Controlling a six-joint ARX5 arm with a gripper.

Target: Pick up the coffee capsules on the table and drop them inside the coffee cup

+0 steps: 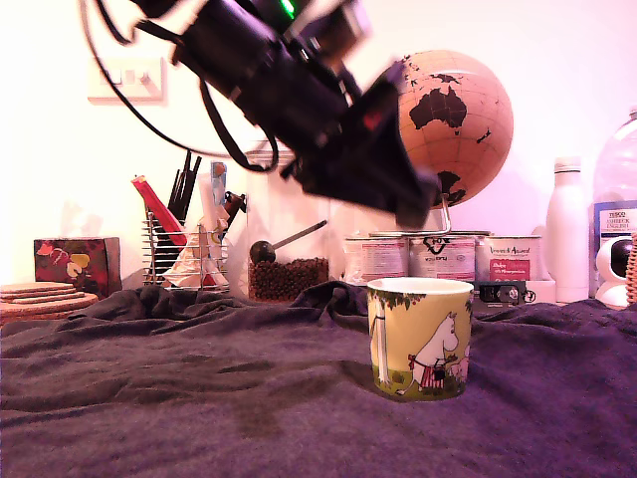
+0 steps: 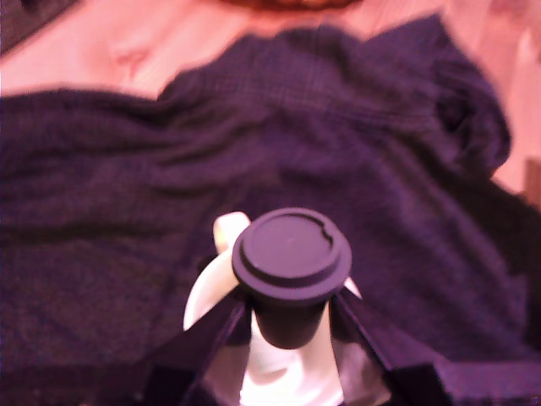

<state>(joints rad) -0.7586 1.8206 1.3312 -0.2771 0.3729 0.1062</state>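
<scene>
Clutter lines the pale wall at the back of the desk [image 1: 199, 398]: a globe [image 1: 458, 119], tins, a white bottle [image 1: 567, 229] and a pen holder [image 1: 184, 244], with a dark wrinkled cloth over the desk itself. On that cloth stands the yellow-green coffee cup [image 1: 420, 339], upright with its mouth open.

The arm hangs above the cup, its end effector [image 2: 287, 326] tilted down toward it. In the wrist view the end effector pinches a capsule [image 2: 292, 254] by its body, the flat rimmed top facing the camera. No other capsule shows on the cloth.

The main risk, as I judge it, is releasing too soon. In the exterior view the end effector's tip sits right over the cup's open mouth but still above it, so the capsule could strike the white rim and bounce onto the cloth, or roll into the folds beyond the cup. A low approach could also knock the cup over. The motion blur suggests speed, which would make either more likely.
</scene>
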